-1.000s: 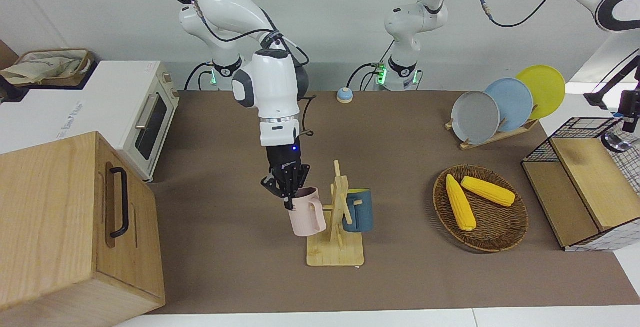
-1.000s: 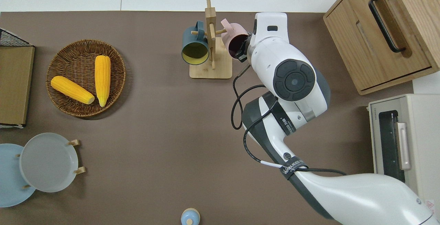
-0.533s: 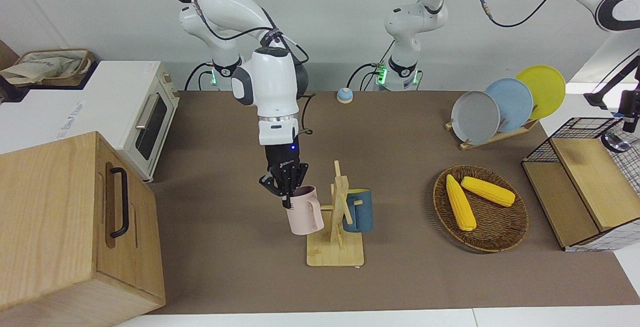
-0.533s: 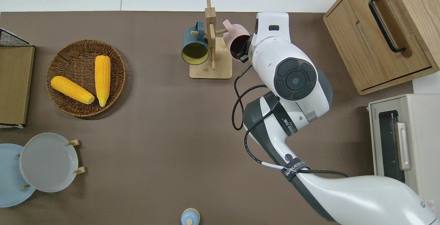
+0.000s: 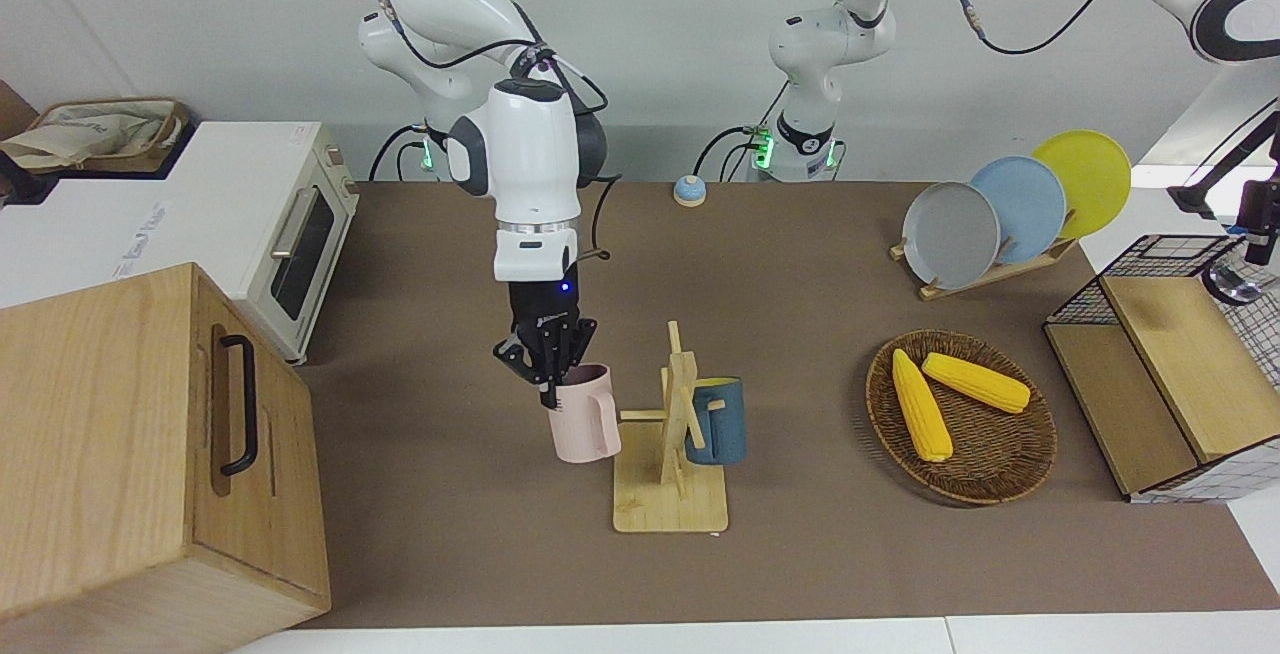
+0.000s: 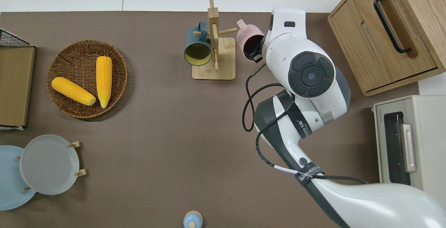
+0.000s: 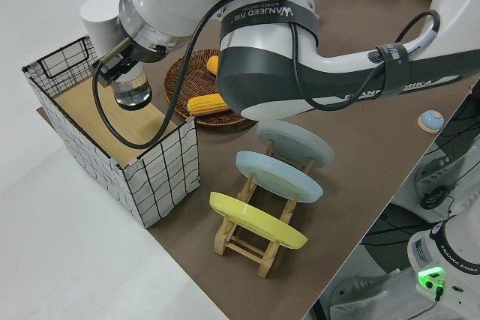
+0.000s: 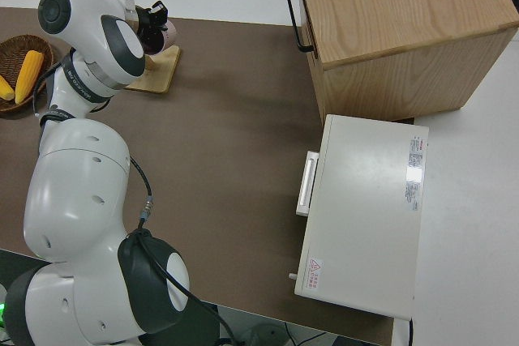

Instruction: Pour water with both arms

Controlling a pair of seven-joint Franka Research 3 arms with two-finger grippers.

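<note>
Right gripper (image 5: pixel 545 374) clamping pink mug (image 5: pixel 585 429)

The right gripper (image 6: pixel 258 48) grips the rim of a pink mug (image 6: pixel 248 39) just off the wooden mug rack (image 6: pixel 214 43) — near the table's (image 6: pixel 167 144) far edge. A blue mug (image 6: pixel 197 45) hangs on the rack's opposite peg — a corn basket (image 6: pixel 60 60) sits toward the left arm's end.
</note>
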